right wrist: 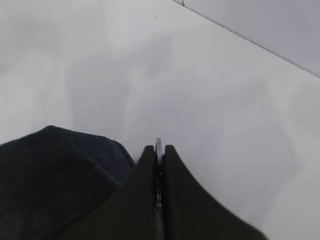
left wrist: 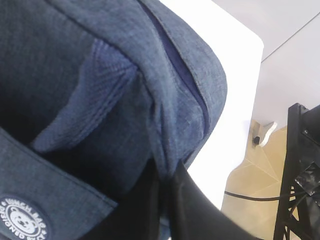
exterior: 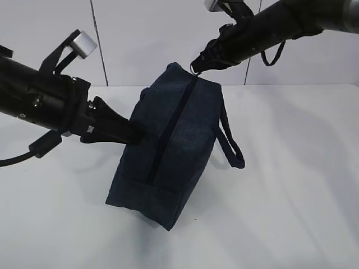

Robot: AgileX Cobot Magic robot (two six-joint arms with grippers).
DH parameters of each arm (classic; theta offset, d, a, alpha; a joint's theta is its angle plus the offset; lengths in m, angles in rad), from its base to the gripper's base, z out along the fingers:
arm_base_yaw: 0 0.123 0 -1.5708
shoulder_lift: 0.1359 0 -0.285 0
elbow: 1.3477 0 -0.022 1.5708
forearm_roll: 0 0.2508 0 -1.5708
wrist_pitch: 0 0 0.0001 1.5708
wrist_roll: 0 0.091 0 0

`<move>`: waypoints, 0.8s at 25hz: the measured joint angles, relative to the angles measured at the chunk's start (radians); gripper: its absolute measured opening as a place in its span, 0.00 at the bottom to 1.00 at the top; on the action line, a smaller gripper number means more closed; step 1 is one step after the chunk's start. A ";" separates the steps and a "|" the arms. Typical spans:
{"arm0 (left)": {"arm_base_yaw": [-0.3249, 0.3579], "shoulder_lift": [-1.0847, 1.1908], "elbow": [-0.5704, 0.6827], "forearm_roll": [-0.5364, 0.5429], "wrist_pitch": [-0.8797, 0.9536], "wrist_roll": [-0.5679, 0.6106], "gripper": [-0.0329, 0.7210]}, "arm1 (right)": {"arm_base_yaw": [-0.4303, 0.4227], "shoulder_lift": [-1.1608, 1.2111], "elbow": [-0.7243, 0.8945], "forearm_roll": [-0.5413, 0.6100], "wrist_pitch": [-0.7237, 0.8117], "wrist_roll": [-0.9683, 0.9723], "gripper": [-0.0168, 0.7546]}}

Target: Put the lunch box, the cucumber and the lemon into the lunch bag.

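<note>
Lunch bag (exterior: pixel 168 151) hangs tipped above the white table (exterior: pixel 291 196), its dark zipper (exterior: pixel 168 129) running along the top, one loop handle (exterior: pixel 230 140) hanging off its right side. From outside, the left gripper (exterior: pixel 134 133) pinches the bag's fabric on the left flank; the right gripper (exterior: pixel 197 66) is clamped on the silver ring pull (exterior: pixel 194 68) at the far end.

Left wrist: closed fingers (left wrist: pixel 190 200) nip a fold of navy cloth beside the zipper (left wrist: pixel 185 80).

Right wrist: fingers (right wrist: pixel 145 170) squeezed tight on the ring pull's thin metal edge (right wrist: pixel 158 147).

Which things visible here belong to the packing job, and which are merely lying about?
Job: lunch bag, zipper closed; left gripper pinching its side fabric; right gripper shut on the silver ring pull. Lunch box, cucumber and lemon not visible.
Lying about: nothing on the white table.
</note>
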 joint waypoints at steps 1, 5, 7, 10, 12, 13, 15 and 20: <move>0.000 0.000 0.000 0.002 0.000 0.000 0.04 | -0.009 0.011 0.000 0.039 0.019 -0.007 0.03; 0.000 0.000 0.000 0.008 0.000 0.002 0.04 | -0.045 0.051 0.000 0.150 0.067 -0.036 0.03; 0.000 0.000 0.000 0.012 0.000 0.003 0.04 | -0.060 0.066 0.000 0.207 0.090 -0.056 0.03; 0.000 -0.002 0.000 0.017 -0.004 0.004 0.04 | -0.083 0.095 0.000 0.302 0.126 -0.085 0.03; 0.000 -0.004 0.000 0.020 -0.009 0.004 0.04 | -0.093 0.122 0.000 0.340 0.145 -0.099 0.03; 0.000 -0.004 0.000 0.022 -0.009 0.006 0.04 | -0.098 0.132 0.000 0.354 0.154 -0.108 0.03; 0.000 -0.004 0.000 0.024 -0.014 0.006 0.04 | -0.108 0.155 0.000 0.389 0.173 -0.130 0.03; 0.000 -0.006 0.000 0.024 -0.028 0.013 0.04 | -0.138 0.216 -0.002 0.503 0.234 -0.180 0.03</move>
